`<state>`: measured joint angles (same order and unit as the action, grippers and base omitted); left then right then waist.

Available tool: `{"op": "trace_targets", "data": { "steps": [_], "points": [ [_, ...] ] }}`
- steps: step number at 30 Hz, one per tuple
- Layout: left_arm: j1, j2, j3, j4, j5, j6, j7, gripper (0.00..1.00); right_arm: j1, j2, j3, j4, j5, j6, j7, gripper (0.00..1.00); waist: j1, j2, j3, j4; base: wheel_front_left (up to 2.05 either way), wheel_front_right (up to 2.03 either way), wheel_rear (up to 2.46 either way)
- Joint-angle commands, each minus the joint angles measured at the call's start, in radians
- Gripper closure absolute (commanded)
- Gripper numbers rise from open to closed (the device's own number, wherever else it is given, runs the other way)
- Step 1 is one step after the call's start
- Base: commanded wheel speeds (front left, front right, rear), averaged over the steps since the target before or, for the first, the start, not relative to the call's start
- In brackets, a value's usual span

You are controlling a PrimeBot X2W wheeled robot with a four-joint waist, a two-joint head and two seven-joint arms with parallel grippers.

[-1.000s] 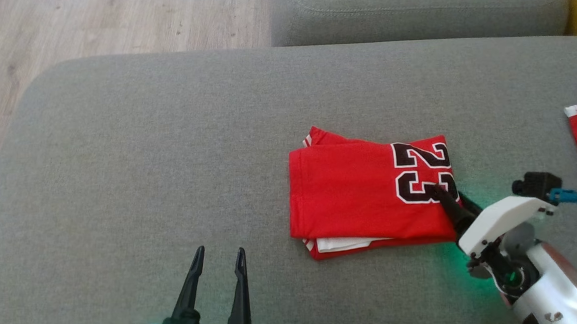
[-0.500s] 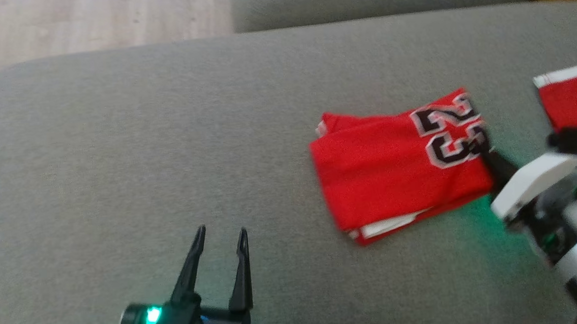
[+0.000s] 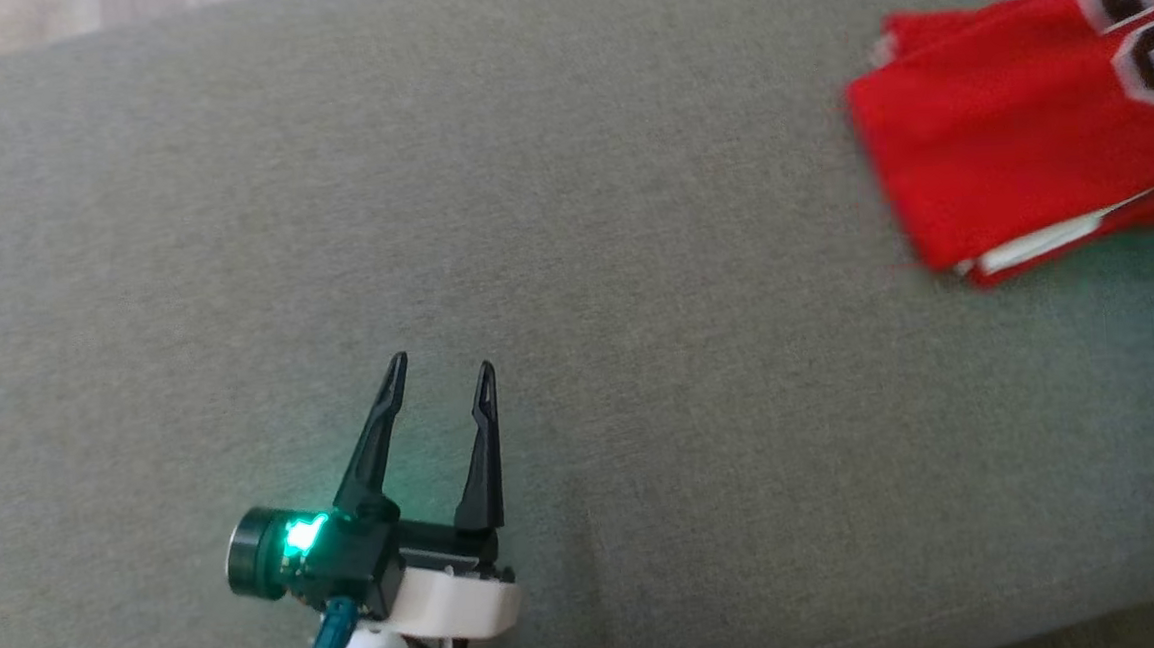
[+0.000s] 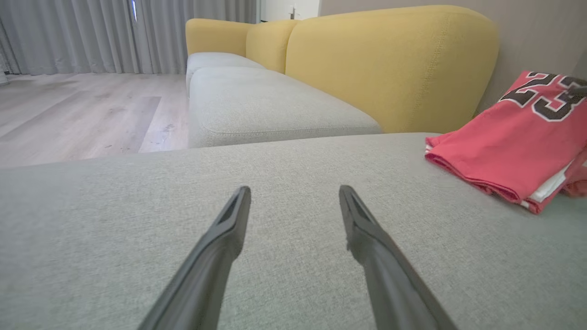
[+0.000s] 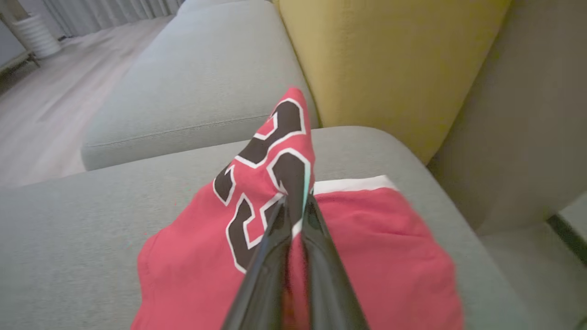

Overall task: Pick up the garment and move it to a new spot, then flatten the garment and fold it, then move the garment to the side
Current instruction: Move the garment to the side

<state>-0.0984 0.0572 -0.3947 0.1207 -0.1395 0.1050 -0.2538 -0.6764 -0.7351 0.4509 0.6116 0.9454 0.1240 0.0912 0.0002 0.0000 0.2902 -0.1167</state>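
The garment (image 3: 1006,137) is a folded red jersey with a black "23", lying on the grey sofa cushion (image 3: 633,260) at the head view's upper right. In the right wrist view my right gripper (image 5: 296,201) is shut on the garment (image 5: 270,160), pinching its numbered edge, which rises in a peak above the cushion. My left gripper (image 3: 439,367) is open over bare cushion, well to the left of the jersey and holding nothing. The left wrist view shows the left gripper (image 4: 294,192) with its fingers spread and the garment (image 4: 513,142) at the far right.
A second red cloth with a white band (image 5: 380,238) lies under and right of my right fingers. A yellow sofa back (image 4: 390,59) stands behind the cushion. Another grey seat cushion (image 4: 257,105) and wooden floor (image 4: 78,110) lie beyond.
My right gripper has shut on the jersey's numbered edge, and the jersey has slid and turned toward the right. The head camera has swung. My left gripper stays open.
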Motion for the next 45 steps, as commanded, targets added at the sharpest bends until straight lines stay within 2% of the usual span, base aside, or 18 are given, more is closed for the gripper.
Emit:
{"op": "trace_targets", "data": {
  "steps": [1,4,5,6,8,13,20,28,30,33,35,40,45],
  "points": [
    [-0.026,-0.007,0.028,-0.026,0.009,-0.002,-0.008,0.0,-0.015,-0.059,-0.018,-0.023,-0.012,0.007,0.002,1.0,-0.0002,0.0,0.021,-0.02,0.0,0.0,0.0],
    [-0.033,-0.007,0.034,-0.021,0.01,-0.008,-0.008,0.0,-0.019,-0.101,-0.05,-0.022,-0.033,0.007,0.022,1.0,-0.0002,0.0,0.026,-0.025,0.0,0.0,0.0],
    [-0.035,-0.007,0.035,-0.019,0.01,-0.011,-0.008,0.0,-0.018,-0.109,-0.059,-0.02,-0.043,0.007,0.026,0.72,-0.0002,0.0,0.027,-0.025,0.0,0.0,0.0],
    [-0.039,-0.007,0.034,-0.02,0.015,-0.014,-0.008,0.0,-0.017,-0.114,-0.069,-0.017,-0.058,0.007,0.021,0.0,-0.0002,0.0,0.026,-0.025,0.0,0.0,0.0],
    [-0.043,-0.007,0.033,-0.026,0.025,-0.013,-0.008,0.0,-0.01,-0.111,-0.081,-0.025,-0.099,0.007,-0.007,0.0,-0.0002,0.0,0.019,-0.021,0.0,0.0,0.0],
    [-0.031,-0.007,0.028,-0.033,-0.006,-0.004,-0.008,0.0,0.06,-0.027,-0.102,-0.072,-0.176,0.007,-0.106,0.0,-0.0002,0.0,-0.025,-0.003,0.0,0.0,0.0],
    [0.008,-0.007,0.038,-0.016,-0.057,0.016,-0.008,0.0,0.23,0.153,-0.036,-0.144,-0.26,0.007,-0.21,0.0,-0.0002,0.0,-0.124,0.05,0.0,0.0,0.0],
    [0.089,-0.007,0.058,-0.002,-0.135,0.048,-0.008,0.0,0.399,0.377,0.028,-0.149,-0.33,0.007,-0.327,0.0,-0.0002,0.0,-0.265,0.125,0.0,0.0,0.0],
    [0.099,-0.007,0.058,0.002,-0.145,0.05,-0.008,0.0,0.425,0.402,0.022,-0.148,-0.344,0.007,-0.337,0.0,-0.0002,0.0,-0.282,0.136,0.0,0.0,0.0],
    [0.121,-0.007,0.069,-0.035,-0.152,0.055,-0.008,0.0,0.493,0.468,-0.034,-0.176,-0.421,0.007,-0.351,0.0,-0.0002,0.0,-0.307,0.162,0.0,0.0,0.0],
    [0.138,-0.007,0.078,-0.071,-0.146,0.055,-0.008,0.0,0.541,0.514,-0.12,-0.251,-0.503,0.007,-0.352,0.0,-0.0002,0.0,-0.318,0.174,0.0,0.0,0.0],
    [0.192,-0.007,0.09,-0.157,-0.081,0.032,-0.008,0.0,0.68,0.59,-0.251,-0.413,-0.737,0.007,-0.353,0.0,-0.0002,0.0,-0.344,0.188,0.0,0.0,0.0],
    [0.257,-0.007,0.11,-0.17,-0.052,0.016,-0.008,0.0,0.791,0.642,-0.353,-0.491,-0.835,0.007,-0.353,0.0,-0.0002,0.0,-0.367,0.192,0.0,0.0,0.0]
  ]
}}
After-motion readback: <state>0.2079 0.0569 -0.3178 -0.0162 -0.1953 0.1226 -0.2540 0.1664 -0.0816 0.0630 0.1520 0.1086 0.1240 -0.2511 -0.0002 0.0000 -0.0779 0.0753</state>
